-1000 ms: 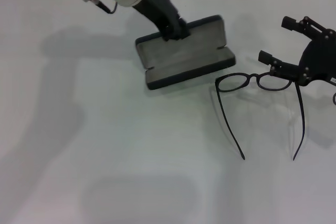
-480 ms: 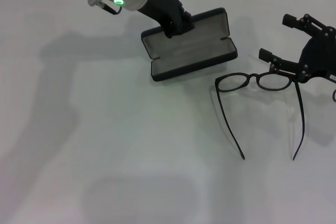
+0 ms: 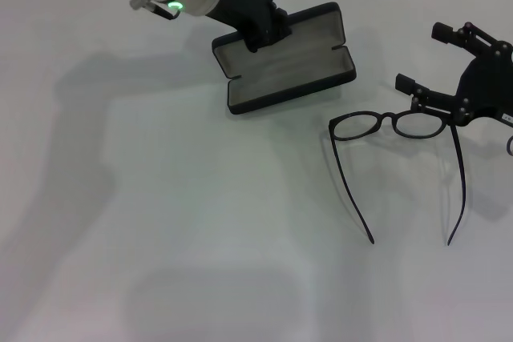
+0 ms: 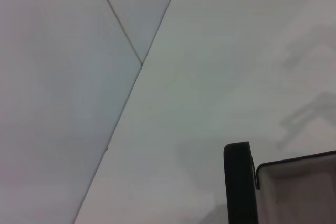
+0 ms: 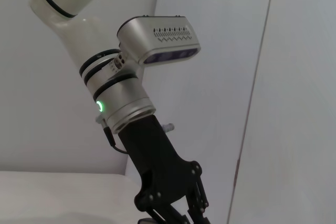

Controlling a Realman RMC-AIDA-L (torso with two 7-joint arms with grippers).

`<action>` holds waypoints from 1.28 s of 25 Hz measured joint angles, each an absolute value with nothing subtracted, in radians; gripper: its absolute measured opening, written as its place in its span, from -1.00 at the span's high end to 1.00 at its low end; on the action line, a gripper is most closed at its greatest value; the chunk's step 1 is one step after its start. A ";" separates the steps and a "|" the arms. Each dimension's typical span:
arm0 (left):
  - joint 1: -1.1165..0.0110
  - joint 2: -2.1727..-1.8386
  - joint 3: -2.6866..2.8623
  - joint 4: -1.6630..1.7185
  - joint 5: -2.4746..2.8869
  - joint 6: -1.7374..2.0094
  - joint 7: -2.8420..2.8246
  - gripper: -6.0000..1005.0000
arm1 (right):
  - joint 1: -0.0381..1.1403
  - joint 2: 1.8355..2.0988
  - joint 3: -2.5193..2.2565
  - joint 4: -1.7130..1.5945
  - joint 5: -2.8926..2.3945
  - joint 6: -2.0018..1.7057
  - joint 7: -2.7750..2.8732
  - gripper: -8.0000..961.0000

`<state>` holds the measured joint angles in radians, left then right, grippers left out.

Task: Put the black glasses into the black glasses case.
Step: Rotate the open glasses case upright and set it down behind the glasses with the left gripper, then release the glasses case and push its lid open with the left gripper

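Observation:
The black glasses case (image 3: 280, 66) is held open just above the far middle of the table, its grey lining facing up. My left gripper (image 3: 263, 36) is shut on its far long edge. The left wrist view shows the case's black outer shell beside its grey lining. The black glasses (image 3: 357, 126) lie unfolded to the right of the case, with their temple arms pointing toward me. Just beyond the glasses' right lens, my right gripper (image 3: 418, 59) stands open with nothing between its fingers. In the right wrist view the left arm's gripper (image 5: 173, 203) appears close up.
The white table (image 3: 200, 222) stretches bare toward me and to the left. Grey wall panels (image 4: 52, 77) stand behind the table's far edge.
The left gripper has carried the open case a little farther from me and turned it slightly. The glasses and the right gripper have stayed where they were.

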<state>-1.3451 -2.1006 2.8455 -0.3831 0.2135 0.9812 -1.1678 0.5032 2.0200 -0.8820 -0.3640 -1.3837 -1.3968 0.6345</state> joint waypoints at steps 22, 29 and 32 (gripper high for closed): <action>-1.361 -2.094 2.845 -0.368 0.274 0.979 -1.228 0.58 | 0.501 2.019 -0.882 -0.363 -1.384 -1.398 0.623 -0.82; -1.373 -2.090 2.845 -0.402 0.317 1.068 -1.310 0.21 | 0.508 2.022 -0.882 -0.363 -1.384 -1.398 0.623 -0.82; -1.374 -2.089 2.845 -0.428 0.286 1.135 -1.314 0.09 | 0.511 2.024 -0.882 -0.364 -1.384 -1.398 0.623 -0.82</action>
